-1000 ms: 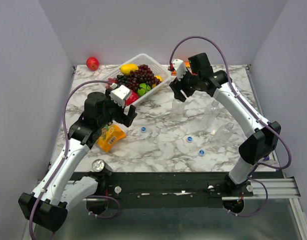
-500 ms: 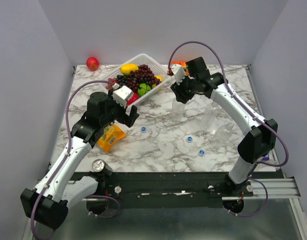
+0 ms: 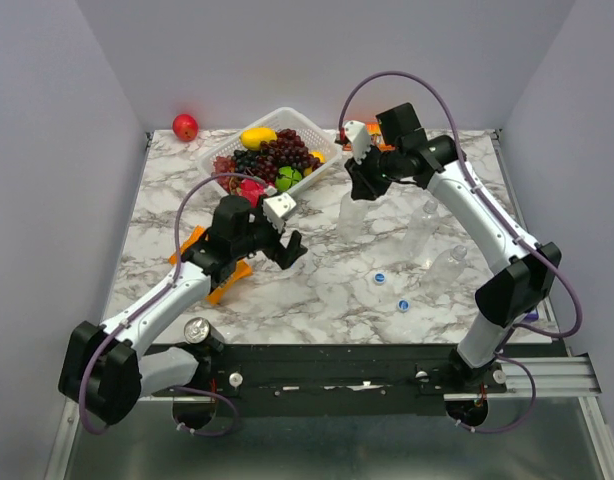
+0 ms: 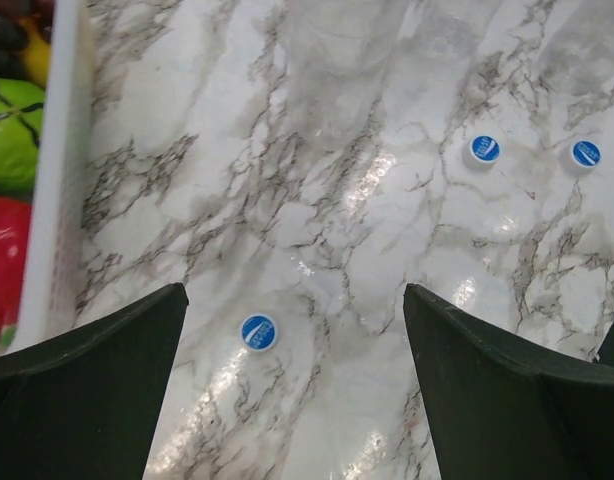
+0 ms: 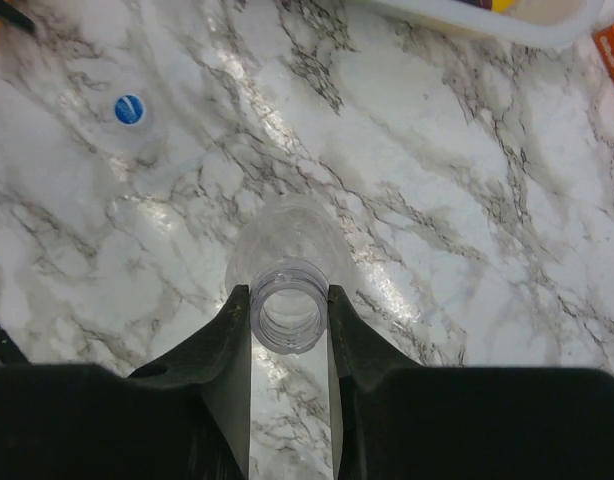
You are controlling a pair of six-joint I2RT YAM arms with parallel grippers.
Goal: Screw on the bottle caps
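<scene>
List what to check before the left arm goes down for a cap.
1. Right gripper shut on the bottle neck: ok.
2. Bottle mouth open, nothing on it: ok.
3. Left gripper open: ok.
4. A cap lies below the open left jaws, touching neither: ok.
5. That cap lies flat, blue printed side up: ok.
6. Right grip firm enough to resist twisting: cannot tell.
</scene>
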